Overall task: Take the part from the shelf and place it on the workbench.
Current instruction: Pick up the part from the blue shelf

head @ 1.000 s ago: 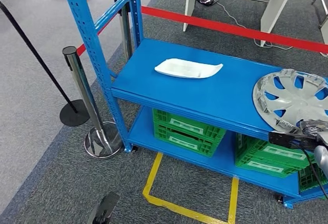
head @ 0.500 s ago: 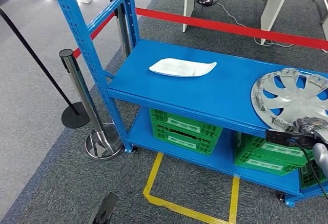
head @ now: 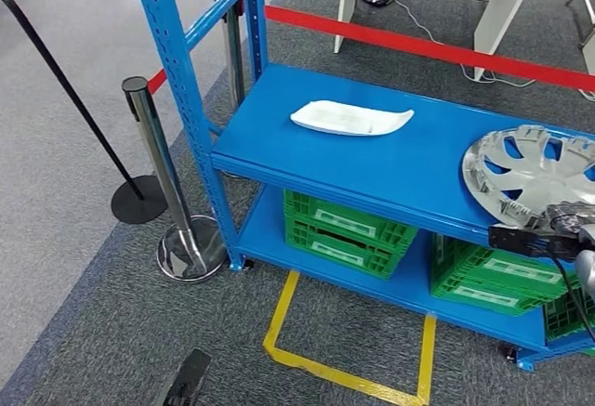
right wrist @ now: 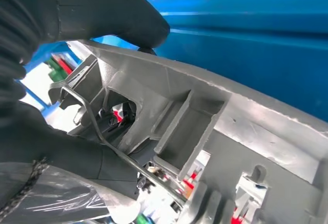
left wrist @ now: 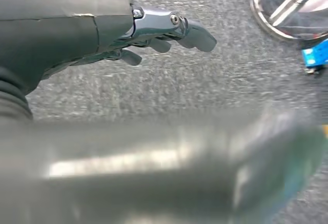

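Versus the frame half a second back, the whole head view has shifted — shelf, post and tape all sit a little further right and higher, so the camera moved, not the objects. The hubcap keeps its place relative to the blue shelf: lying at the shelf's right end, its near rim at the front edge.

Right hand: at the hubcap's near rim, at the shelf's front edge. In the right wrist view the thumb lies over the top of the rim and the dark fingers curl beneath it against the ribbed grey underside — rim clamped between them. Forearm comes in low from the right.

Left hand: fingers straight, slightly apart, nothing in them; it hangs over grey carpet beside the chrome base of the barrier post.

A white tray lies further left on the same shelf level, well apart from the hubcap. Green crates sit on the level below.
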You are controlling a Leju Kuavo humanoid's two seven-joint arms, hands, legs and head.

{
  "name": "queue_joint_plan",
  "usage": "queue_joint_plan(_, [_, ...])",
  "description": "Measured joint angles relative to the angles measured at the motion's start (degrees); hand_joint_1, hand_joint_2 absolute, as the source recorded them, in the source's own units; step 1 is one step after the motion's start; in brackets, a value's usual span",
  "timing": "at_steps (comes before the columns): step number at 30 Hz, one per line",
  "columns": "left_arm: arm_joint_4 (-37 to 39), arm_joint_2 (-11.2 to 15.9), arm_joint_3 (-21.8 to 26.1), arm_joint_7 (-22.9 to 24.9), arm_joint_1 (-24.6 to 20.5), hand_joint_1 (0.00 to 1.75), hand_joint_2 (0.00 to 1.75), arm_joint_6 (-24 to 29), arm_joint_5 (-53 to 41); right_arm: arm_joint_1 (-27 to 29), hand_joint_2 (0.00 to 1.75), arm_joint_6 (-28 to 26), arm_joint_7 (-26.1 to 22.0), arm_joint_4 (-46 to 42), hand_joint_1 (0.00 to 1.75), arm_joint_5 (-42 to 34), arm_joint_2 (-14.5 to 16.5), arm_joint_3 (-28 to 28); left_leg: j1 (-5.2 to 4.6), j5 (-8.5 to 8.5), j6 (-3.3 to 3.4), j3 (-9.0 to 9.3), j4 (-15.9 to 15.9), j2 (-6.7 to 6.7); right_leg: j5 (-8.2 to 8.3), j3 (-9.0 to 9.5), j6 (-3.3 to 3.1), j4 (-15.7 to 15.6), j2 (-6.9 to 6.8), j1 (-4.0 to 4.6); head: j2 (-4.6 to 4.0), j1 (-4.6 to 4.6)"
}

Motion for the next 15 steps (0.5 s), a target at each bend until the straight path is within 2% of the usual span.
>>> queue_joint_plan(3, [0.0,0.0,0.0,-0.8,-0.1,0.0,1.75,-0.7,0.4,0.2,1.75,-0.3,0.1,-0.9,1.75,-0.5,-0.2,0.3,-0.21,0.01,0.56,-0.1,0.0,0.01,-4.75,-5.46,0.04,11.1,0.04,0.1,0.0,0.2])
queue_joint_plan(4, [0.0,0.0,0.0,-0.9,0.0,0.0,1.75,-0.7,0.5,0.4,1.75,-0.5,0.2,-1.1,1.75,-0.7,-0.3,0.4,-0.3,-0.04,0.65,-0.08,0.0,-0.02,-5.16,-6.78,0.02,13.6,0.05,0.11,0.0,0.19])
queue_joint_plan(5, [0.0,0.0,0.0,-1.0,0.0,0.0,1.75,-0.8,0.6,0.6,1.75,-0.8,0.2,-1.4,1.75,-0.8,-0.3,0.5,-0.34,-0.1,0.7,-0.02,0.0,-0.06,-4.54,-7.18,-0.05,14.0,0.05,0.12,0.0,0.2])
queue_joint_plan(6, [0.0,0.0,0.1,-1.1,0.0,0.0,1.75,-0.7,0.9,0.8,1.75,-1.2,0.3,-1.8,1.75,-1.0,-0.4,0.6,-0.36,-0.2,0.69,0.09,0.0,-0.11,-2.89,-6.42,-0.16,12.0,0.04,0.11,0.0,0.2])
queue_joint_plan(8, [0.0,0.1,0.1,-1.2,0.0,0.0,1.75,-0.3,1.4,1.0,1.75,-2.9,0.8,-3.2,1.75,-1.3,-0.6,0.7,-0.45,-0.54,0.38,0.29,0.1,-0.14,0.94,-2.65,-0.41,4.3,0.04,0.18,0.0,0.23])
queue_joint_plan(9, [0.0,0.1,0.2,-1.2,-0.1,0.0,1.75,0.0,1.7,1.2,1.75,-4.0,1.3,-4.1,1.75,-1.3,-0.6,0.8,-0.54,-0.71,0.15,0.26,0.2,-0.12,1.93,-0.94,-0.56,0.9,0.06,0.27,0.0,0.23])
queue_joint_plan(10, [0.0,0.1,0.2,-1.2,-0.1,0.0,1.75,0.2,1.9,1.4,1.75,-5.1,1.8,-5.1,1.75,-1.4,-0.7,0.8,-0.64,-0.78,-0.13,0.18,0.2,-0.09,2.22,0.13,-0.71,-1.1,0.08,0.39,0.0,0.23])
queue_joint_plan(11, [0.0,0.1,0.3,-1.1,-0.1,0.0,1.75,0.5,2.0,1.8,1.75,-6.3,2.3,-6.1,1.75,-1.3,-0.7,0.8,-0.71,-0.79,-0.35,0.07,0.2,-0.07,1.84,0.52,-0.9,-1.7,0.11,0.52,0.0,0.25])
queue_joint_plan(13, [0.0,0.0,0.5,-1.0,-0.1,0.0,1.75,1.1,2.1,2.9,1.75,-9.1,3.5,-8.4,1.75,-0.9,-0.7,0.8,-0.65,-0.96,-0.84,0.09,0.2,-0.06,1.69,0.53,-1.44,-1.8,0.11,0.51,0.0,0.24])
queue_joint_plan(15, [0.0,0.0,0.5,-0.9,-0.2,0.0,1.75,1.6,2.3,4.2,1.75,-12.8,4.7,-11.1,1.75,0.2,-0.7,0.5,-0.6,-2.38,-1.45,-0.53,2.1,0.0,1.5,0.84,-2.12,-1.9,0.04,0.32,0.0,0.1])
